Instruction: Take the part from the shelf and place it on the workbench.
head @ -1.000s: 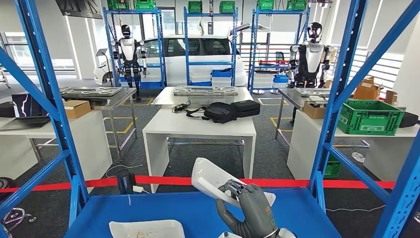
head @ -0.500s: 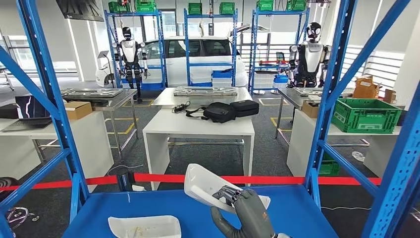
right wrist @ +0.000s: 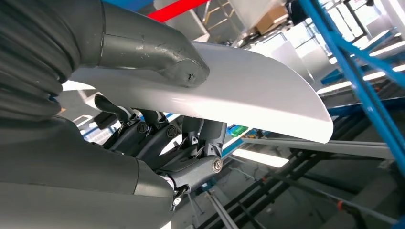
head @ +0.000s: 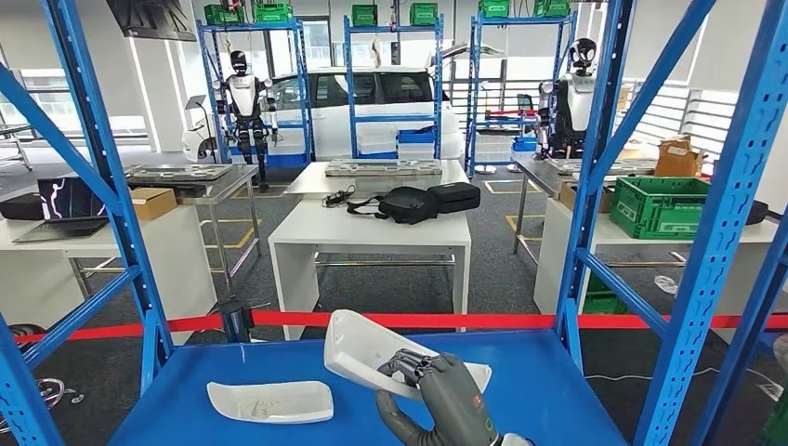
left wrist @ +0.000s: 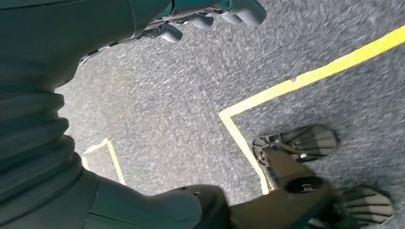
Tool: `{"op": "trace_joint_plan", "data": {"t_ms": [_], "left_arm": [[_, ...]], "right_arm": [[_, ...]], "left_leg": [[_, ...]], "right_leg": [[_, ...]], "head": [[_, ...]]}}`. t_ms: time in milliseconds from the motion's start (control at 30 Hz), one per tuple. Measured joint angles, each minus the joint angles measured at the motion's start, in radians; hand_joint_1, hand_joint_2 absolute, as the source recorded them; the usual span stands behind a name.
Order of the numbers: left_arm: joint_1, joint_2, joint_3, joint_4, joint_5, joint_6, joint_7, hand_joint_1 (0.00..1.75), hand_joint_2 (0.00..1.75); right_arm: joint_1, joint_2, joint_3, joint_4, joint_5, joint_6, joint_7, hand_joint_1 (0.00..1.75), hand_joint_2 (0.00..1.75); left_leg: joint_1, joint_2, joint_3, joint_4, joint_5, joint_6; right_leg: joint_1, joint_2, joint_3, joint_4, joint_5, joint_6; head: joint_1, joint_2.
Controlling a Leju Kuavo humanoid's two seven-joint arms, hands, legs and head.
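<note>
My right hand [head: 444,401] grips a white curved part [head: 361,347] and holds it tilted just above the blue shelf board [head: 539,390]. In the right wrist view the thumb [right wrist: 143,47] presses on one face of the part [right wrist: 253,86] and the darker fingers wrap the other. A second white part [head: 269,401] lies flat on the shelf board, left of the hand. My left hand [left wrist: 95,71] hangs over grey carpet, its fingers [left wrist: 229,9] apart from the thumb with nothing in them.
Blue shelf uprights [head: 595,177] and diagonal braces [head: 93,167] frame the shelf on both sides. Beyond it runs a red tape barrier [head: 520,321], then a white table [head: 372,232] carrying black bags [head: 409,203]. A green crate [head: 662,206] sits on a bench at right.
The camera has moved, so the whole scene has shifted and more of the shelf board and the second part shows. My right hand keeps its grip on the white part.
</note>
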Motion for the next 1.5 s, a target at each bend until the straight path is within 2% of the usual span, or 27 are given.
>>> {"op": "trace_joint_plan", "data": {"t_ms": [100, 167, 233, 267, 300, 333, 400, 467, 533, 600, 633, 667, 733, 767, 800, 867, 933, 1000, 1033, 1100, 1133, 1200, 1267, 1300, 1367, 1433, 1500], "left_arm": [[0.002, -0.002, 0.005, 0.001, 0.0, 0.001, -0.001, 0.0, 1.75], [0.005, -0.003, 0.009, 0.001, 0.0, 0.001, -0.001, 0.0, 1.75], [0.008, -0.003, 0.012, 0.001, -0.003, -0.002, -0.001, 0.0, 1.75], [0.011, -0.004, 0.012, 0.001, -0.005, -0.005, -0.001, 0.0, 1.75], [0.013, -0.005, 0.012, 0.002, -0.009, -0.008, 0.0, 0.0, 1.75], [0.016, -0.005, 0.012, 0.002, -0.013, -0.011, 0.001, 0.0, 1.75], [0.018, -0.006, 0.012, 0.002, -0.022, -0.016, 0.005, 0.0, 1.75], [0.018, -0.007, 0.012, 0.002, -0.027, -0.019, 0.012, 0.0, 1.75], [0.016, -0.007, 0.012, 0.001, -0.031, -0.02, 0.023, 0.0, 1.75], [0.015, -0.003, 0.012, 0.003, -0.033, -0.02, 0.034, 0.0, 1.75], [0.015, -0.002, 0.012, 0.004, -0.031, -0.019, 0.036, 0.0, 1.75], [0.016, 0.001, 0.012, 0.005, -0.027, -0.018, 0.037, 0.0, 1.75], [0.018, 0.005, 0.013, 0.006, -0.018, -0.014, 0.03, 0.0, 1.75], [0.02, 0.008, 0.013, 0.006, -0.016, -0.012, 0.022, 0.0, 1.75], [0.023, 0.012, 0.013, 0.005, -0.017, -0.01, 0.011, 0.0, 1.75], [0.029, 0.017, 0.013, 0.005, -0.022, -0.011, -0.01, 0.0, 1.75], [0.036, 0.021, 0.013, 0.003, -0.026, -0.014, -0.03, 0.0, 1.75], [0.04, 0.022, 0.013, 0.001, -0.029, -0.018, -0.051, 0.0, 1.75], [0.042, 0.023, 0.013, 0.001, -0.029, -0.019, -0.06, 0.0, 1.75], [0.047, 0.025, 0.013, 0.001, -0.028, -0.02, -0.073, 0.0, 1.75], [0.049, 0.025, 0.014, 0.002, -0.025, -0.02, -0.076, 0.0, 1.75], [0.051, 0.026, 0.019, 0.002, -0.014, -0.016, -0.077, 0.0, 1.75], [0.051, 0.025, 0.03, 0.002, -0.001, -0.007, -0.074, 0.0, 1.75], [0.051, 0.024, 0.035, 0.001, 0.004, -0.003, -0.073, 0.0, 1.75], [0.051, 0.02, 0.042, 0.001, 0.008, 0.001, -0.072, 0.0, 1.75], [0.051, 0.016, 0.047, 0.001, 0.012, 0.001, -0.071, 0.0, 1.75], [0.051, 0.012, 0.05, 0.0, 0.015, 0.002, -0.071, 0.0, 1.75]], "right_arm": [[0.001, -0.001, 0.005, 0.003, 0.0, 0.0, 0.002, 1.75, 1.75], [0.004, -0.005, 0.006, 0.007, -0.002, -0.001, 0.001, 1.75, 1.75], [0.013, -0.012, 0.008, 0.009, -0.005, -0.007, -0.006, 1.75, 1.75], [0.02, -0.016, 0.008, 0.011, -0.007, -0.011, -0.01, 1.75, 1.75], [0.027, -0.021, 0.009, 0.014, -0.007, -0.015, -0.014, 1.75, 1.75], [0.033, -0.024, 0.01, 0.018, -0.007, -0.018, -0.017, 1.75, 1.75], [0.04, -0.029, 0.01, 0.024, -0.004, -0.024, -0.022, 1.75, 1.75], [0.046, -0.03, 0.01, 0.027, 0.003, -0.03, -0.023, 1.75, 1.75], [0.058, -0.029, 0.009, 0.026, 0.02, -0.027, -0.019, 1.75, 1.75], [0.071, -0.02, 0.01, 0.025, 0.042, -0.01, -0.005, 1.75, 1.75], [0.075, -0.01, 0.01, 0.023, 0.051, 0.001, 0.004, 1.75, 1.75], [0.076, 0.005, 0.012, 0.02, 0.059, 0.014, 0.014, 1.75, 1.75], [0.077, 0.037, 0.019, 0.009, 0.073, 0.036, 0.038, 1.75, 1.75], [0.08, 0.051, 0.024, -0.002, 0.079, 0.044, 0.055, 1.75, 1.75], [0.085, 0.059, 0.03, -0.015, 0.084, 0.049, 0.074, 1.75, 1.75], [0.101, 0.066, 0.041, -0.049, 0.09, 0.05, 0.105, 1.75, 1.75], [0.117, 0.064, 0.047, -0.082, 0.092, 0.041, 0.115, 1.75, 1.75], [0.125, 0.059, 0.049, -0.103, 0.092, 0.027, 0.113, 1.75, 1.75], [0.126, 0.056, 0.05, -0.109, 0.092, 0.022, 0.112, 1.75, 1.75], [0.126, 0.051, 0.052, -0.112, 0.095, 0.018, 0.115, 1.75, 1.75], [0.124, 0.049, 0.052, -0.112, 0.097, 0.017, 0.121, 1.75, 1.75], [0.11, 0.046, 0.052, -0.112, 0.103, 0.018, 0.136, 1.75, 1.75], [0.079, 0.045, 0.049, -0.111, 0.103, 0.026, 0.153, 1.75, 1.75], [0.062, 0.045, 0.047, -0.11, 0.101, 0.032, 0.159, 1.75, 1.75], [0.034, 0.045, 0.042, -0.106, 0.097, 0.041, 0.165, 1.75, 1.75], [0.016, 0.045, 0.041, -0.104, 0.095, 0.043, 0.168, 1.75, 1.75], [0.002, 0.047, 0.04, -0.104, 0.095, 0.044, 0.169, 1.75, 1.75]], "left_leg": [[-0.001, 0.005, -0.005, -0.02, 0.018, 0.017], [0.004, 0.011, -0.025, -0.026, 0.041, 0.033], [0.002, 0.013, -0.052, -0.025, 0.062, 0.04], [0.001, 0.013, -0.067, -0.023, 0.073, 0.04], [0.001, 0.013, -0.083, -0.02, 0.083, 0.04], [0.0, 0.014, -0.098, -0.017, 0.092, 0.039], [0.0, 0.015, -0.127, -0.006, 0.109, 0.035], [-0.002, 0.014, -0.144, 0.002, 0.123, 0.026], [-0.001, 0.014, -0.147, 0.001, 0.138, 0.013], [0.0, 0.012, -0.152, -0.003, 0.146, 0.0], [0.001, 0.011, -0.16, 0.007, 0.127, -0.006], [0.003, 0.009, -0.171, 0.036, 0.088, -0.013], [0.006, 0.008, -0.197, 0.148, -0.018, -0.024], [0.007, 0.008, -0.205, 0.211, -0.05, -0.029], [0.007, 0.008, -0.205, 0.257, -0.058, -0.032], [0.008, 0.008, -0.163, 0.257, -0.016, -0.034], [0.01, 0.006, -0.057, 0.131, 0.013, -0.033], [0.007, 0.002, 0.027, 0.007, -0.006, -0.021], [0.003, 0.001, 0.04, -0.022, -0.016, -0.012], [0.001, 0.005, 0.025, -0.029, -0.005, 0.009], [0.002, 0.008, 0.017, -0.029, 0.005, 0.021], [0.002, 0.014, -0.007, -0.029, 0.03, 0.038], [0.0, 0.015, -0.042, -0.026, 0.056, 0.044], [-0.002, 0.016, -0.06, -0.024, 0.069, 0.045], [-0.004, 0.017, -0.096, -0.017, 0.091, 0.044], [-0.004, 0.017, -0.125, -0.007, 0.11, 0.04], [-0.005, 0.016, -0.142, -0.001, 0.128, 0.031]], "right_leg": [[-0.003, 0.001, -0.006, -0.001, 0.007, 0.019], [-0.004, 0.001, -0.03, 0.055, -0.056, 0.027], [-0.005, 0.001, -0.063, 0.173, -0.151, 0.033], [-0.005, 0.001, -0.073, 0.229, -0.175, 0.035], [-0.004, 0.001, -0.071, 0.263, -0.175, 0.035], [-0.004, 0.001, -0.054, 0.265, -0.155, 0.034], [-0.003, 0.0, 0.028, 0.17, -0.103, 0.028], [0.002, 0.0, 0.118, 0.035, -0.106, 0.019], [0.008, 0.0, 0.148, -0.023, -0.122, 0.01], [0.005, 0.0, 0.135, -0.028, -0.104, -0.003], [0.003, 0.0, 0.127, -0.031, -0.092, -0.011], [0.0, 0.0, 0.115, -0.034, -0.077, -0.018], [-0.001, 0.001, 0.089, -0.034, -0.053, -0.025], [-0.001, 0.001, 0.075, -0.033, -0.042, -0.025], [-0.001, 0.0, 0.062, -0.031, -0.032, -0.023], [-0.001, -0.004, 0.037, -0.027, -0.015, -0.018], [-0.001, -0.006, 0.016, -0.02, 0.0, -0.01], [0.001, -0.005, 0.002, -0.015, 0.015, 0.001], [0.001, -0.005, -0.002, -0.015, 0.024, 0.006], [-0.002, -0.004, -0.009, -0.015, 0.035, 0.018], [-0.004, -0.003, -0.018, -0.004, 0.018, 0.023], [-0.006, -0.001, -0.048, 0.072, -0.071, 0.029], [-0.005, -0.001, -0.078, 0.202, -0.162, 0.031], [-0.005, -0.001, -0.082, 0.254, -0.174, 0.031], [-0.002, -0.001, -0.046, 0.268, -0.134, 0.026], [0.003, -0.002, 0.052, 0.155, -0.095, 0.016], [0.01, -0.003, 0.146, 0.015, -0.113, 0.009]], "head": [[0.0, 0.0], [0.002, 0.0], [0.004, 0.0], [0.005, 0.0], [0.006, 0.0], [0.006, 0.0], [0.007, 0.0], [0.006, 0.0], [0.006, 0.0], [0.006, 0.0], [0.005, 0.0], [0.004, 0.0], [0.001, 0.0], [0.0, 0.0], [0.0, 0.0], [-0.001, 0.0], [-0.001, 0.0], [-0.001, 0.0], [-0.001, 0.0], [0.0, 0.0], [0.001, 0.0], [0.002, 0.0], [0.005, 0.0], [0.005, 0.0], [0.006, 0.0], [0.007, 0.0], [0.006, 0.0]]}}
